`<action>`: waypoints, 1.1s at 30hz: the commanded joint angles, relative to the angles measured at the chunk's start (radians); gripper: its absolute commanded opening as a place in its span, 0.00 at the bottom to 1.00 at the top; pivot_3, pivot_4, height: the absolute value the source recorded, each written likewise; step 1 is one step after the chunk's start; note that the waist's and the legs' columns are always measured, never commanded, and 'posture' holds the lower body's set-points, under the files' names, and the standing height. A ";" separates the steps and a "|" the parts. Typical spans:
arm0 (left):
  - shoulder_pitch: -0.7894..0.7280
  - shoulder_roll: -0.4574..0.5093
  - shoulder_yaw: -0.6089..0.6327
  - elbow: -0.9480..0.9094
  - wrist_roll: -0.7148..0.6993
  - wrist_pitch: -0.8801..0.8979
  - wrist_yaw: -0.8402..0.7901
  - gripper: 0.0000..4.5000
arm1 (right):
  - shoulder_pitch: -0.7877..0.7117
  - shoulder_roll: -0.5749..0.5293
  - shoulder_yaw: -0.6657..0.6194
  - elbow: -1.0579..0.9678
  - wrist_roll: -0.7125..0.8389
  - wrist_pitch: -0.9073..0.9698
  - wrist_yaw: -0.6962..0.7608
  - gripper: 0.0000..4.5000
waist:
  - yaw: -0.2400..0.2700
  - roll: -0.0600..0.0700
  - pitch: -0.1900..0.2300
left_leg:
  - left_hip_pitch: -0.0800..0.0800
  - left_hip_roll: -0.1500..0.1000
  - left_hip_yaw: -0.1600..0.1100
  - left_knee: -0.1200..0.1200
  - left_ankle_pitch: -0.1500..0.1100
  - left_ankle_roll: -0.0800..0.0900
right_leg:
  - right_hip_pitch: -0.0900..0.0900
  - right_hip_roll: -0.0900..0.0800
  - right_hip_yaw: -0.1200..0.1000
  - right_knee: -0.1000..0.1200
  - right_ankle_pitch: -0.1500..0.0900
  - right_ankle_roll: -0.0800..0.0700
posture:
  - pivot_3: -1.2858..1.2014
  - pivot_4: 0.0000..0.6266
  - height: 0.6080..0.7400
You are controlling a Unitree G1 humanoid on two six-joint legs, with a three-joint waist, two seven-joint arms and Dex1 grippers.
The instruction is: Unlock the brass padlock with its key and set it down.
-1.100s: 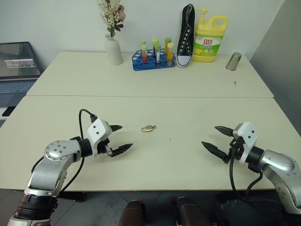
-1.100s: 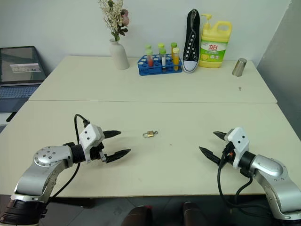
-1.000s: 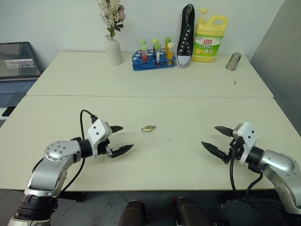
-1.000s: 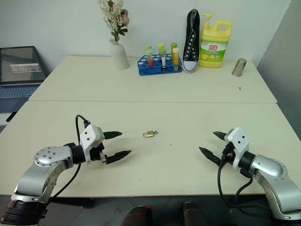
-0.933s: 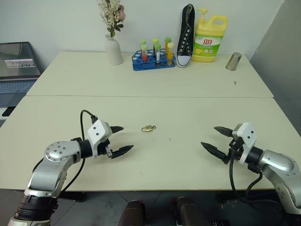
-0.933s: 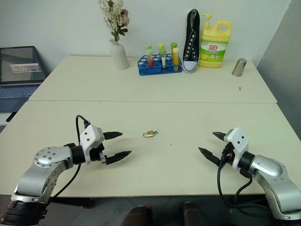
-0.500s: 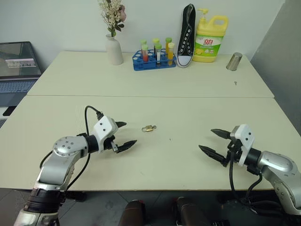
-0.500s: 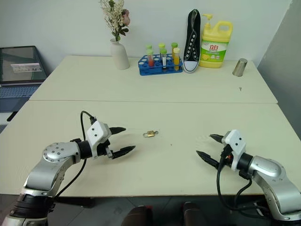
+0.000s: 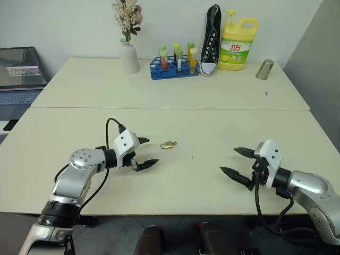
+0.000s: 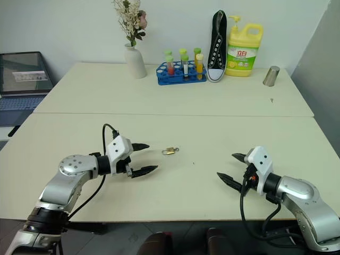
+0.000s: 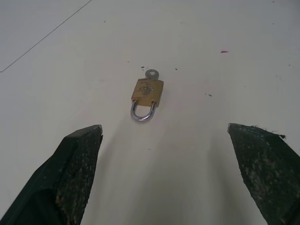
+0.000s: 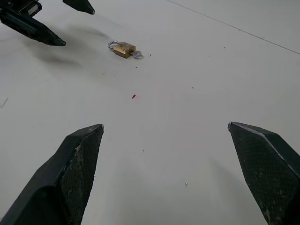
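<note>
The brass padlock [image 9: 168, 144] lies flat on the cream table [image 9: 191, 180], its silver shackle [image 11: 142, 112] closed. The key [image 11: 151, 73] shows as a small ring head sticking out of the padlock's body, opposite the shackle. My left gripper [image 9: 150, 151] is open, just left of the padlock and pointing at it, with nothing between its fingers. In the left wrist view the padlock lies a short way ahead of the left gripper [image 11: 164, 129], between the two fingertips. My right gripper [image 9: 228, 160] is open and empty well to the padlock's right, and the padlock [image 12: 124, 49] shows far ahead in its wrist view.
Along the far table's back edge stand a white vase with flowers [image 9: 127, 56], a blue rack of test tubes [image 9: 173, 66], a black shoe [image 9: 211, 40], a yellow detergent bottle [image 9: 237, 45] and a metal cup [image 9: 263, 69]. A laptop [image 9: 18, 79] sits at the far left.
My left gripper has moved right and forward, closer to the padlock. My right gripper has shifted a little left. The padlock has not moved; both grippers stay open.
</note>
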 commanded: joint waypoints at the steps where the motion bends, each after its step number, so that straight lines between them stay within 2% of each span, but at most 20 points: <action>1: -0.055 -0.027 -0.041 0.046 0.037 -0.025 0.000 1.00 | -0.033 -0.015 0.012 -0.065 0.013 0.053 -0.028 0.99 | 0.000 0.000 0.000 | 0.000 0.000 0.000 0.000 0.000 0.000 | 0.000 0.000 0.000 0.000 0.000 0.000 | 0.52 0.24 1.00; 5: -0.146 -0.101 -0.081 0.176 0.084 -0.057 0.026 1.00 | -0.091 0.006 0.016 -0.086 0.033 0.163 -0.097 0.99 | 0.000 0.000 0.000 | 0.000 0.000 0.000 0.000 0.000 0.000 | 0.000 0.001 0.000 0.000 0.000 0.000 | 0.52 0.24 1.00; 10: -0.236 -0.155 -0.113 0.344 0.140 -0.130 0.033 1.00 | -0.119 0.017 0.016 -0.146 0.103 0.244 -0.114 0.99 | 0.001 0.000 0.000 | -0.001 0.000 -0.001 0.000 0.000 0.000 | 0.000 0.001 0.000 0.000 0.000 0.000 | 0.52 0.24 1.00; 21: -0.361 -0.170 -0.142 0.581 0.183 -0.195 -0.071 1.00 | -0.115 0.030 0.003 -0.212 0.207 0.317 -0.164 0.99 | 0.000 -0.001 -0.001 | -0.001 0.000 -0.001 0.001 0.000 0.000 | 0.000 0.001 -0.001 0.000 0.000 0.000 | 0.52 0.24 1.00; 24: -0.375 -0.169 -0.157 0.608 0.196 -0.195 -0.094 0.87 | -0.114 0.025 -0.001 -0.214 0.217 0.315 -0.171 1.00 | 0.000 -0.001 -0.001 | 0.000 0.000 -0.001 0.001 0.000 0.000 | 0.000 0.001 -0.002 0.000 0.000 0.000 | 0.52 0.24 1.00; 33: -0.371 -0.164 -0.184 0.618 0.220 -0.184 -0.107 0.25 | -0.111 0.017 -0.001 -0.211 0.228 0.301 -0.180 1.00 | 0.000 -0.001 -0.002 | 0.000 0.000 -0.001 0.001 0.000 0.000 | 0.001 0.002 -0.001 0.001 0.000 0.000 | 0.52 0.24 1.00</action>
